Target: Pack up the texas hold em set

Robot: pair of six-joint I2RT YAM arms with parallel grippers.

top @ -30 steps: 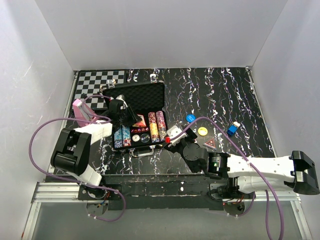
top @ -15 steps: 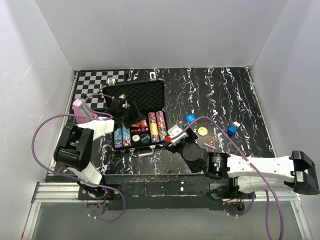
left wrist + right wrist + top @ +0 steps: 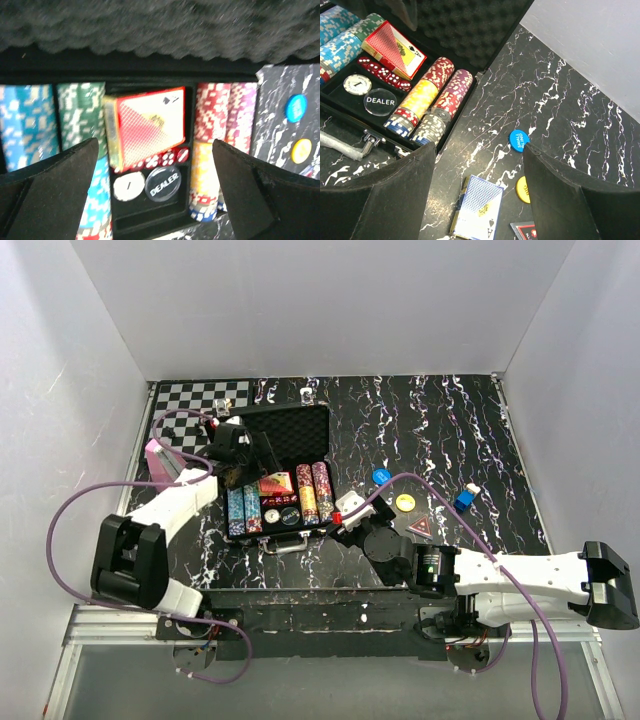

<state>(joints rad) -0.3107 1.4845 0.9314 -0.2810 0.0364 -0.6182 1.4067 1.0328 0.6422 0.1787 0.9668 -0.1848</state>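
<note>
Partly packed: your briefcase [image 3: 290, 430] lies open on the surface [image 3: 450, 420], with chips [image 3: 75, 110] and red deck [image 3: 150, 125] seated inside. Blue deck [image 3: 476, 207] and round buttons [image 3: 519, 139] lie outside. Left claw [image 3: 155, 145] and right claw [image 3: 480, 150] are both spread wide and empty.

Open case [image 3: 290, 430] at L-centre of table [image 3: 450, 430], chessboard [image 3: 195, 398] behind-left. Inside: deck [image 3: 150, 125] btw chip rows [image 3: 30, 120], dealer btn [image 3: 163, 183] just in front. Beside case on R: loose deck [image 3: 477, 205], round btns [image 3: 518, 139] further R.

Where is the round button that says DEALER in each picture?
Top external: the DEALER button is in the open case, in the middle tray near the front.
Left wrist: low centre.
Right wrist: left side.
Shared landmark: the white button right beside it.
</note>
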